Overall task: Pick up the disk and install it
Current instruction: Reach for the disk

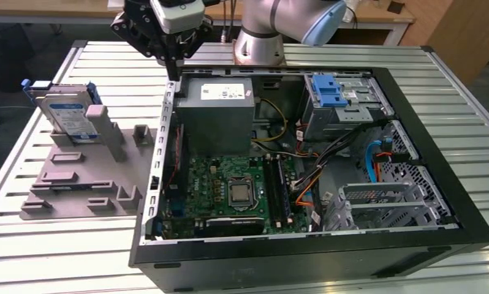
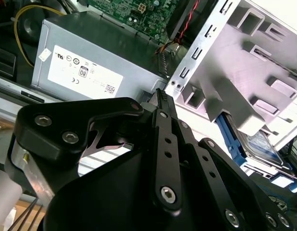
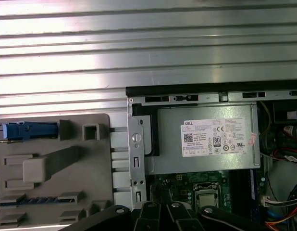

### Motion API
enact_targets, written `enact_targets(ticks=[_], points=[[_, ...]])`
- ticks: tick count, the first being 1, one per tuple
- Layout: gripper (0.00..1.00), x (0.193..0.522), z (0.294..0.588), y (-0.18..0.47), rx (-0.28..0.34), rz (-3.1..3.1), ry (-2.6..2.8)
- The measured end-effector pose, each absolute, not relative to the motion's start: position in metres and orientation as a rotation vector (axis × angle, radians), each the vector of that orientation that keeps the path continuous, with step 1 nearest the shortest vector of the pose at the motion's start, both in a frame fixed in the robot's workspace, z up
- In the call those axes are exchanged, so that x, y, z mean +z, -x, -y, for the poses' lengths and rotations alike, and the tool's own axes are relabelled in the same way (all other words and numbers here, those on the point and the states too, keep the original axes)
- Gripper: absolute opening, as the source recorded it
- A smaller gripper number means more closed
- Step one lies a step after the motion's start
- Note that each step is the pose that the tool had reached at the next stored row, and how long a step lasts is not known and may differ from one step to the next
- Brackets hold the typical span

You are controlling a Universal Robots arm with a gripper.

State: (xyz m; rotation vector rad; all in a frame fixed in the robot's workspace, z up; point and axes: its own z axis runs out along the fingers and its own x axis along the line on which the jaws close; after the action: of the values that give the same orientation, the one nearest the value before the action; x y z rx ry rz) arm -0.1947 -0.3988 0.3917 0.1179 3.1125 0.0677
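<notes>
A slatted metal table (image 1: pixel 56 257) carries everything. Toward the exterior view's left, a grey slotted holder (image 1: pixel 81 184) lies flat. The disk (image 1: pixel 67 116) stands on edge at the holder's far left corner. Rightward, the gripper (image 1: pixel 173 66) hangs over the far left corner of an open computer case (image 1: pixel 310 257), fingers together, holding nothing, well apart from the disk. Inside the case sits a grey power supply (image 1: pixel 220 107), then a blue bracket (image 1: pixel 330 92).
</notes>
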Motion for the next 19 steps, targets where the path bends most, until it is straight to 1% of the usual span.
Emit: enact_targets(ticks=[19], points=[[0.11,0.391,0.399,0.210,0.068,-3.113,-0.118]])
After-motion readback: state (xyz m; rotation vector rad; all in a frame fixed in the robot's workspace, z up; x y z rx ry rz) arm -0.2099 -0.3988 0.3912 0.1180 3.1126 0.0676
